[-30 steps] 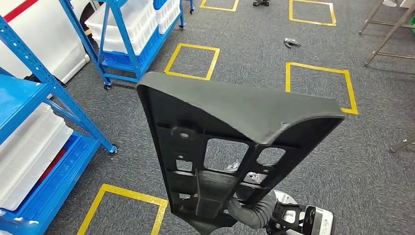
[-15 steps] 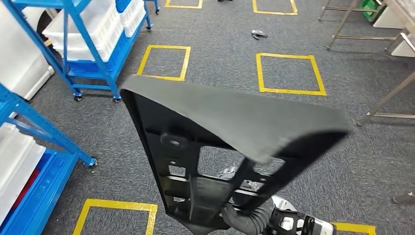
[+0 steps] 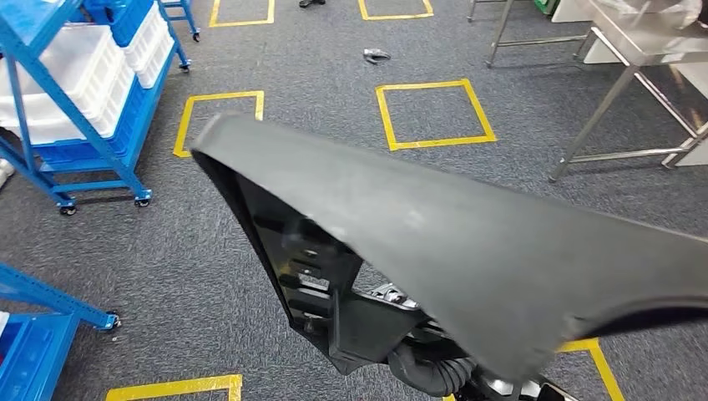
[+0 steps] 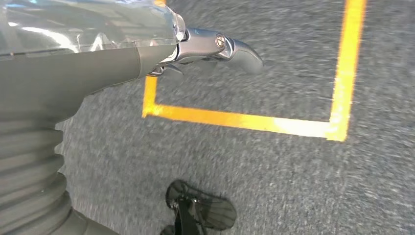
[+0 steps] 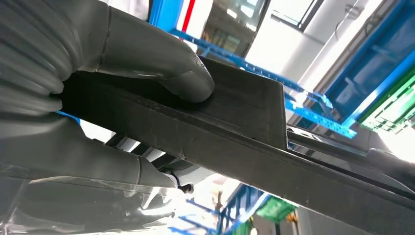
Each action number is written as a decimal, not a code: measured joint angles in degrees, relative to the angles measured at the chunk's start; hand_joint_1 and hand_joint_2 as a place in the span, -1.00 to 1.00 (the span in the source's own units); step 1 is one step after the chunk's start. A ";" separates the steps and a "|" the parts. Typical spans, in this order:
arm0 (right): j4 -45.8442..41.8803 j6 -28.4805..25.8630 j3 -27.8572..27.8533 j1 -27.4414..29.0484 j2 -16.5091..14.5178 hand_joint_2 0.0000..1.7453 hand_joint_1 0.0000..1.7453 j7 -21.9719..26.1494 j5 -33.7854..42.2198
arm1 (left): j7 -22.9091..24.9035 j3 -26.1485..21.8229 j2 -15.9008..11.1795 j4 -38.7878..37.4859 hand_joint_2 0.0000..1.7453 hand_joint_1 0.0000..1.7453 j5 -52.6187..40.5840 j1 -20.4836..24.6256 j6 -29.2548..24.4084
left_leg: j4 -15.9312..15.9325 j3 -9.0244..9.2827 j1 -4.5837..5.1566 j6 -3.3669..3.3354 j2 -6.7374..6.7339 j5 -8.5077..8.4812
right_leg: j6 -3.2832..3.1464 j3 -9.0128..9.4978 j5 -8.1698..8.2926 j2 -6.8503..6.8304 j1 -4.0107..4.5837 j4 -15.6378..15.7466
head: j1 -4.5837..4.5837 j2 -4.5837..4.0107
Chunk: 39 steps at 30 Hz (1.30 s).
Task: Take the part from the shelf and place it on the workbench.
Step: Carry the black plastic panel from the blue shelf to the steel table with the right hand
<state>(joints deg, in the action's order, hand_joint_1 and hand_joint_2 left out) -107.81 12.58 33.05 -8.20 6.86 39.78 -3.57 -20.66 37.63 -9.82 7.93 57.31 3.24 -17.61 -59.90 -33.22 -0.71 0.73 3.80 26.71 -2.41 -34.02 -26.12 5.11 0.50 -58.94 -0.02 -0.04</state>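
The black part (image 3: 467, 242) stands tilted across the head view's centre, gripped by the right robot hand (image 5: 98, 98), thumb pressed on its edge. The left robot hand (image 4: 147, 54) hangs empty, fingers loosely apart. A blue shelf (image 3: 75, 92) stands at 10 o'clock, a steel counter (image 3: 634, 58) at 2 o'clock.

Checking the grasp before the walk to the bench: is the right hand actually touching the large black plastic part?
Touching. The right wrist view shows the right hand's grey thumb pressed flat on the black part.
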 joint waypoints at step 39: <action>4.11 -2.31 3.62 -1.60 0.41 1.00 0.96 -2.84 -2.88 | 0.30 2.31 1.55 -0.13 1.00 -1.00 3.15 -0.23 1.63 | 2.59 0.58 -0.41 -1.44 -3.80 -0.88 | 2.97 -4.20 -6.08 -3.90 -0.78 -9.09 | 0.41 0.00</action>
<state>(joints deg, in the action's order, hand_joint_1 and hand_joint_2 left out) -103.69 10.26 36.68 -9.80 7.27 36.94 -6.45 -20.35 39.94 -8.27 7.80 60.46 3.00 -15.98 -57.30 -32.64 -1.11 -0.71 0.00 25.82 0.56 -38.22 -32.20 1.21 -0.28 -68.03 0.39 -0.04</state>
